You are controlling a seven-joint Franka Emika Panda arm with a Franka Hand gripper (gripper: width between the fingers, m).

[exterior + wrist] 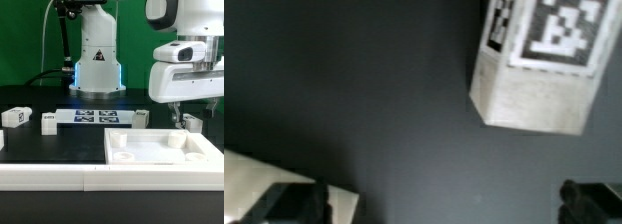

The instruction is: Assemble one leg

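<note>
white two-finger gripper point(446, 205) over dark table point(349, 90), fingers apart, nothing between. short white plastic leg post with black-and-white tag point(541, 75) near, not touching. large flat white square panel point(160, 150) beside.

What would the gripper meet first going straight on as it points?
Probably the bare black table: the gripper is open, with nothing between its fingertips. The leg lies outside that line, though depth is unclear.
</note>
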